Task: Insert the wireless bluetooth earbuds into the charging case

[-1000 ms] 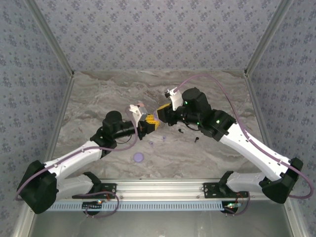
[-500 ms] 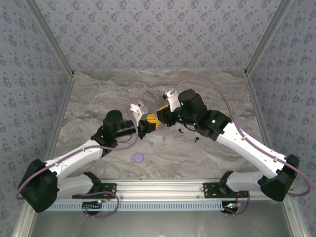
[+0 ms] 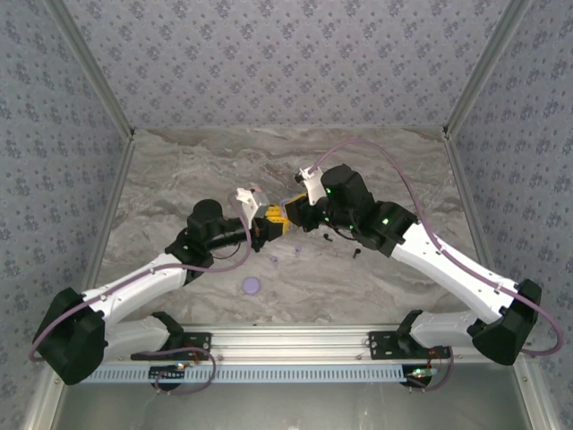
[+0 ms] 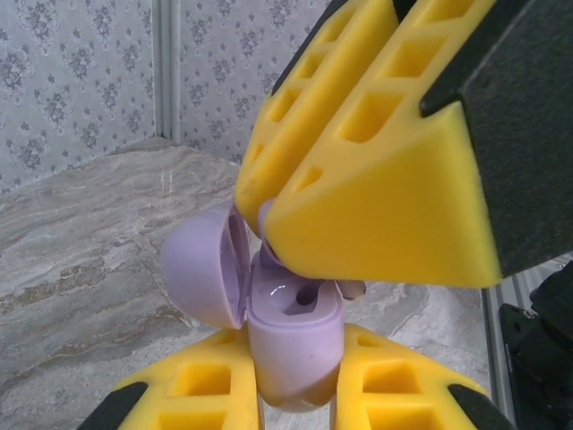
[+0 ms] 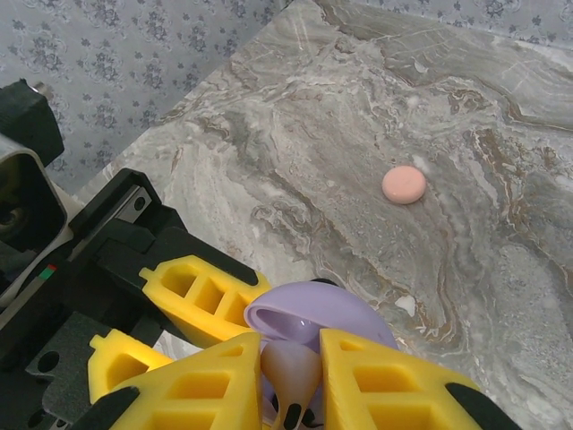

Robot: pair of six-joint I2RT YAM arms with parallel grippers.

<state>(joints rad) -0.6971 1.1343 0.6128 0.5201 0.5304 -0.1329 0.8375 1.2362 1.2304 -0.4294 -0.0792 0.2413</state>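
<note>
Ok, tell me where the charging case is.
Mid-table in the top view: the open charging case is clamped in the left gripper, with the right gripper holding an earbud at its opening.

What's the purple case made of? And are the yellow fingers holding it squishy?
The purple case looks like smooth, shiny hard plastic: light glints inside its open cup. The yellow fingers gripping it look matte, maybe firm rubber or printed plastic, with square hollow pockets; squishiness can't be judged from looks. The lavender earbud above it looks similarly shiny.
</note>
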